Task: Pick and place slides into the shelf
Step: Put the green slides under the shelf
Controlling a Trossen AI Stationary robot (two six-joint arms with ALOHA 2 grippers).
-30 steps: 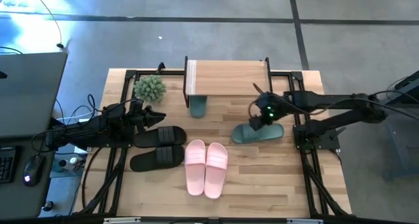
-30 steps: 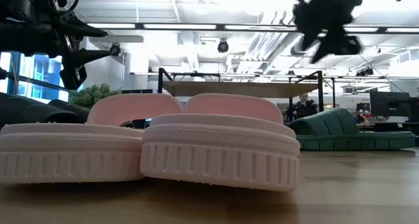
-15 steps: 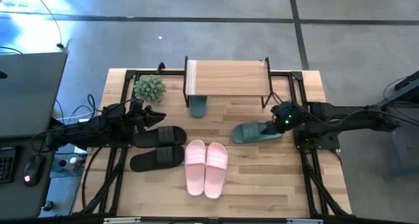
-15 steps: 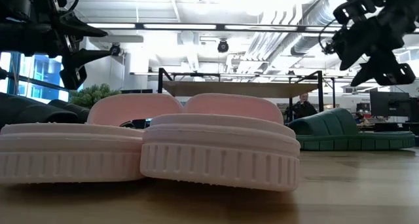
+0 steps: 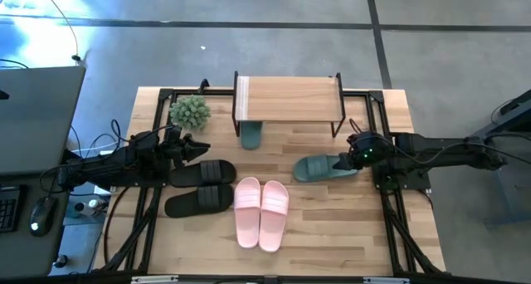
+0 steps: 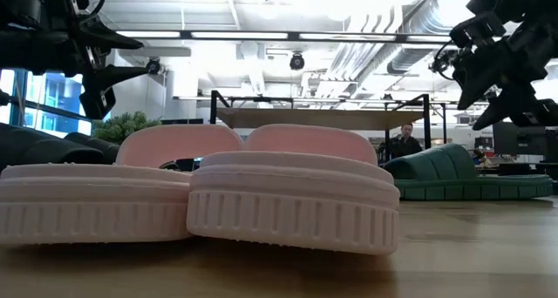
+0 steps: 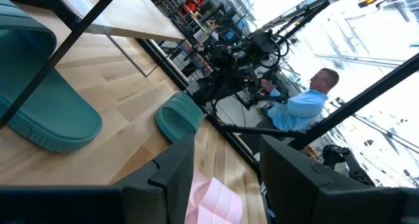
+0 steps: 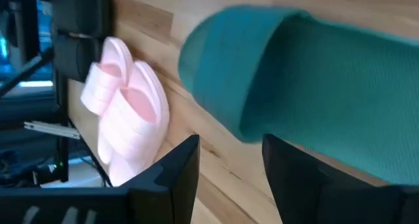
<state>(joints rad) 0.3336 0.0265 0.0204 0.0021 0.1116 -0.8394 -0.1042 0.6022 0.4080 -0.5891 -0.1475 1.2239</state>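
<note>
R gripper (image 5: 355, 154) hangs over the heel end of the green slide (image 5: 325, 168) lying loose on the table (image 5: 332, 217), right of centre. Fingers are apart w/ nothing between them; the wrist view shows the green strap past both fingertips, not pinched. In the low view the gripper sits above the slide, not touching.

Key relation: the slide's long axis runs across the table, roughly in line w/ the R arm, toe toward the pink pair (image 5: 261, 212), heel under the gripper. So the grab looks like a drop onto the heel/strap, fingers spanning the narrow width.

Shelf (image 5: 289, 100) is at the table's back, behind and left of this slide. 1 green slide (image 5: 250, 134) already sits under it, at the left end.

L gripper (image 5: 196, 149) waits open near the black pair (image 5: 202, 185), well apart from the green one. R arm is plainly nearer.
</note>
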